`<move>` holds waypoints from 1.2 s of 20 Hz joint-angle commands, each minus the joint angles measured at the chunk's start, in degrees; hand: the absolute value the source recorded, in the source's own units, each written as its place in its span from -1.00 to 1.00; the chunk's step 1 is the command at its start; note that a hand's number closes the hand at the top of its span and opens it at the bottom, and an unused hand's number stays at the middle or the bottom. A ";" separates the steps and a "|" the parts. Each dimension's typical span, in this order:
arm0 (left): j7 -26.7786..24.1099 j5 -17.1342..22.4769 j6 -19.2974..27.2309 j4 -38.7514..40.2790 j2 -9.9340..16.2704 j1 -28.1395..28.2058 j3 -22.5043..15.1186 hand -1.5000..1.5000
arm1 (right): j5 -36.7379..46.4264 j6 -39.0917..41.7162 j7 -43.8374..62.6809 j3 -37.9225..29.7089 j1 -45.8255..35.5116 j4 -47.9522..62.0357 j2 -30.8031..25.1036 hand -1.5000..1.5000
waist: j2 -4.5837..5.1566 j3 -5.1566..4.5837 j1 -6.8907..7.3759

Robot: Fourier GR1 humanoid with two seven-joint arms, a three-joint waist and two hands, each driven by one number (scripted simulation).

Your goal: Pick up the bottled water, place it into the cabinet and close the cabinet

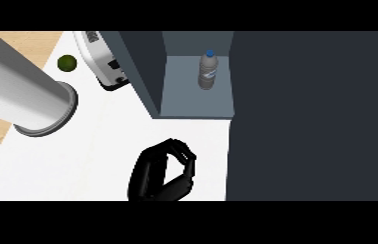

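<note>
Even, diffuse lighting: the white table (88,138) is bright, the cabinet (295,113) interior shaded, shadows faint and soft; no glare or blur.

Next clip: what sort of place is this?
Probably a kitchen counter: a white countertop, a dark grey cabinet standing open with a clear blue-capped water bottle inside, and a white countertop appliance beside a round green fruit.

No legible text, not even on the bottle (208,72) label.
</note>
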 commanded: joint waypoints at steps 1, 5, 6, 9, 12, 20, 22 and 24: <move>1.78 -1.08 0.07 -8.57 7.01 5.04 -0.52 1.00 | 3.47 -2.19 3.94 1.21 3.74 -13.53 1.44 1.00 | -0.09 -0.03 -0.33; 0.64 1.78 -5.15 -10.86 12.77 9.31 2.70 1.00 | 4.19 4.43 3.45 1.83 4.13 -11.28 -0.93 1.00 | -0.15 -0.03 -0.74; 1.43 1.21 -3.49 -12.37 14.13 9.46 3.68 1.00 | 3.84 4.93 4.90 3.06 3.82 -11.54 -2.94 1.00 | -0.16 -0.04 -0.21; -1.33 3.56 -7.71 -12.76 17.94 12.40 7.27 1.00 | 2.35 7.35 5.26 4.30 5.02 -13.99 -4.27 1.00 | -0.13 -0.15 -0.82; -1.95 4.28 -8.96 -14.92 21.33 15.18 9.17 1.00 | 4.44 6.88 4.43 7.73 4.06 -17.27 -1.37 1.00 | -0.27 -0.17 -0.81; -2.90 10.89 -13.84 -24.29 28.88 22.50 17.07 -1.00 | 7.52 9.56 5.22 11.88 3.61 -18.31 -0.14 1.00 | -0.80 -0.25 -0.25; -4.64 11.96 -15.62 -22.72 30.74 23.93 20.34 -1.00 | 7.93 10.47 5.97 12.92 2.79 -18.19 -1.22 1.00 | -0.79 -0.38 -0.02; -5.39 12.33 -16.64 -23.90 32.28 26.25 21.40 -1.00 | 7.20 10.00 6.66 13.78 2.55 -19.28 -2.15 1.00 | -0.98 -0.50 0.36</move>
